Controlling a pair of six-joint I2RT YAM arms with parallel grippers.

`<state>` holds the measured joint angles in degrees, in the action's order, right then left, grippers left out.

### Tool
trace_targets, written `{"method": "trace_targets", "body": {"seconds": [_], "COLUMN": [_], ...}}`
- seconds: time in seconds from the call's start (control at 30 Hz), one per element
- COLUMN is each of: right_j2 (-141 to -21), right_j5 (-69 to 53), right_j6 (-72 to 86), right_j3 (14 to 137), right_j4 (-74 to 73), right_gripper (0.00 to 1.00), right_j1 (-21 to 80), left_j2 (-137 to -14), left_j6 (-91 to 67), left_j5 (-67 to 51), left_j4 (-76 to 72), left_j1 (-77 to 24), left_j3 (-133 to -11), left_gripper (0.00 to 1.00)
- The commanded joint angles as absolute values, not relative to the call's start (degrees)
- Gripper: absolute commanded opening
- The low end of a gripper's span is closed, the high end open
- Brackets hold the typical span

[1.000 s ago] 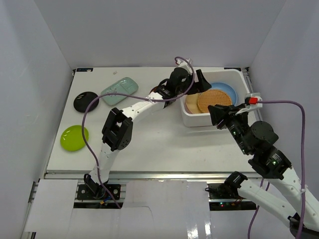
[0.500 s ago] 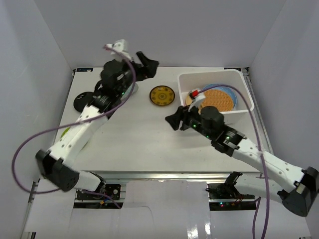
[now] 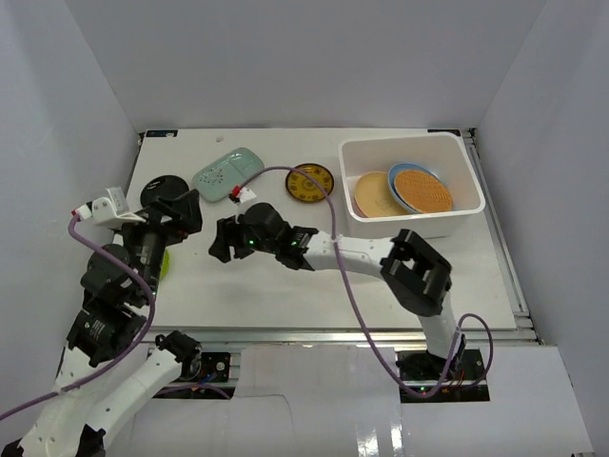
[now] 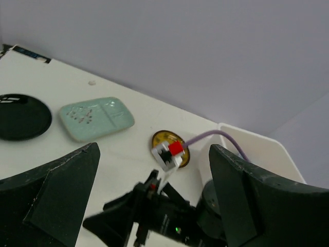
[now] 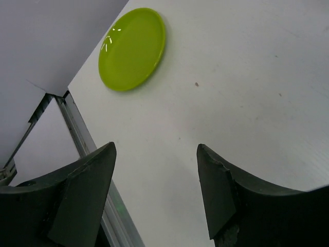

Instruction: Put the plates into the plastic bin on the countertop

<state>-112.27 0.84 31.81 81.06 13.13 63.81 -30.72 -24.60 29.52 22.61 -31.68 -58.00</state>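
The white plastic bin (image 3: 419, 223) stands at the back right of the countertop (image 3: 314, 276). It holds a tan plate (image 3: 369, 196) and a woven orange plate (image 3: 424, 190) lying on a blue plate (image 3: 403, 173). The yellow patterned plate (image 3: 310, 182), mint plate (image 3: 226, 174) and black plate (image 3: 155, 194) lie at the back. The lime plate (image 5: 133, 49) lies at the left, mostly hidden in the top view. No pink plate shows. My right gripper (image 3: 221, 243) is open and empty, stretched left over bare table (image 5: 155, 148). My left gripper (image 3: 181, 211) is open, empty and raised (image 4: 154, 148).
In the left wrist view the right arm (image 4: 169, 216) with its purple cable lies below my left fingers and covers part of the yellow plate (image 4: 177, 154). The metal table edge (image 5: 77, 128) runs close to the right gripper. White walls close the back and sides.
The left arm has swung from beside the bin to the left. The right arm has swung from beside the bin across to the left. The orange and blue plates in the bin have shifted slightly since half a second ago.
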Motion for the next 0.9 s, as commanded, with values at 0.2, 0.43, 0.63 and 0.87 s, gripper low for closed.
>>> {"method": "trace_targets", "body": {"seconds": [0.2,0.43,0.63,0.87], "right_j2": [-139.6,-154.0,-158.2,-162.8], "right_j5": [-7.5,-9.4,-7.5,-10.5], "right_j6": [44.5,58.2,63.1,67.5], "right_j3": [114.2,127.4,131.7,133.3], "right_j4": [13.5,15.5,15.8,18.8], "right_gripper": [0.74,0.72,0.70,0.60], "right_j1": [65.7,65.7,65.0,63.8], "left_j2": [-24.3,-21.9,-19.9,-21.0], "left_j6": [-29.9,-31.3,-32.4,-33.2], "left_j5": [34.6,34.0,32.4,37.2], "left_j4": [43.0,47.1,47.2,47.4], "left_j1": [-31.6,-31.6,-31.6,-31.6], "left_j3": [-56.6,-58.7,-60.6,-58.0], "left_gripper": [0.98,0.98,0.98,0.98]}}
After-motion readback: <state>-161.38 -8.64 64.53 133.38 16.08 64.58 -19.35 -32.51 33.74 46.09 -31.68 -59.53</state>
